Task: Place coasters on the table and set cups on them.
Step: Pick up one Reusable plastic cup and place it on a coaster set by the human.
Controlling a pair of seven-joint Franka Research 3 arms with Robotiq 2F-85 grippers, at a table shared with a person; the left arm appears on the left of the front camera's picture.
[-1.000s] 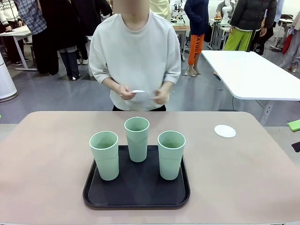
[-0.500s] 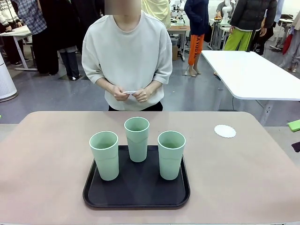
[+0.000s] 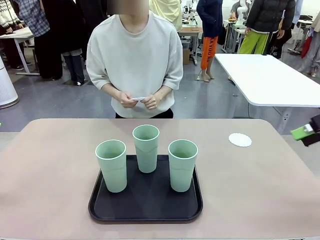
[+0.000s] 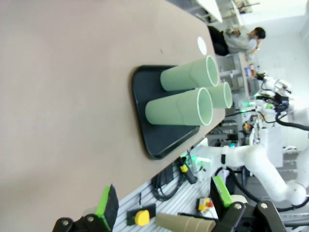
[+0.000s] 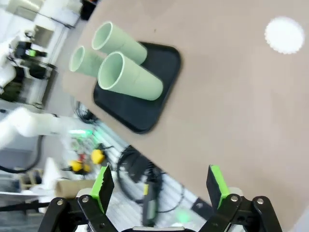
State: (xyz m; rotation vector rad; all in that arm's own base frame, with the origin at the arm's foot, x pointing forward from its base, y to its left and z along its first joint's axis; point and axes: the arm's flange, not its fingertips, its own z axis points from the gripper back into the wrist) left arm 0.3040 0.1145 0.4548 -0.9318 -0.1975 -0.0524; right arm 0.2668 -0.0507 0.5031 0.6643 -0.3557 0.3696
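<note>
You have three cups upright on the black tray (image 3: 145, 218), which sits mid-table (image 3: 50, 175) by your near edge; the left cup (image 3: 111, 167) and right cup (image 3: 182, 167) stand level with each other; the middle cup (image 3: 146, 150) stands behind them toward the far edge; none of the three touch. One coaster (image 3: 240, 139) lies flat near the table's far right corner, well apart from the tray; the person at the far edge holds a second coaster (image 3: 138, 98) between both hands (image 3: 126, 99), off the table. Your left jaws stand wide apart, nothing between their green pads (image 4: 107, 205); your right jaws, just beyond the table's right edge, are equally apart and empty.
</note>
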